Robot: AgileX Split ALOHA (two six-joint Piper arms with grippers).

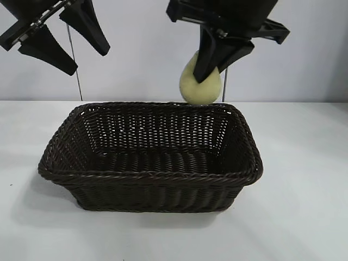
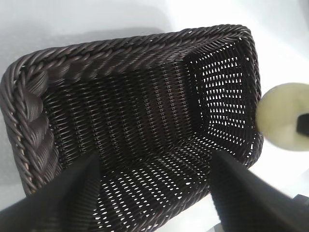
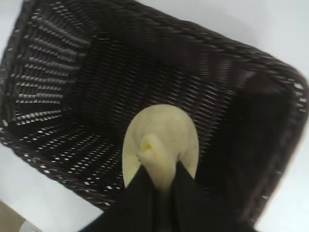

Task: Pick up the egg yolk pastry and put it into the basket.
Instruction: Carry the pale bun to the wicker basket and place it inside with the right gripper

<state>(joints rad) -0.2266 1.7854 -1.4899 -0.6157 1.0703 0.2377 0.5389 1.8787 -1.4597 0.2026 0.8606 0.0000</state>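
The pale yellow egg yolk pastry (image 1: 200, 86) hangs pinched in my right gripper (image 1: 207, 69), in the air over the far right rim of the basket (image 1: 152, 175). The right wrist view shows the pastry (image 3: 161, 140) squeezed between the black fingers above the basket's inside (image 3: 145, 82). The dark brown wicker basket stands mid-table and holds nothing. My left gripper (image 1: 62, 46) is open, raised at the upper left, above the basket's left end. Its wrist view looks into the basket (image 2: 29, 111) and shows the pastry (image 2: 282, 116) beyond the far end.
The white table (image 1: 304, 217) surrounds the basket on all sides. A pale wall stands behind, with two thin vertical rods (image 1: 76, 70).
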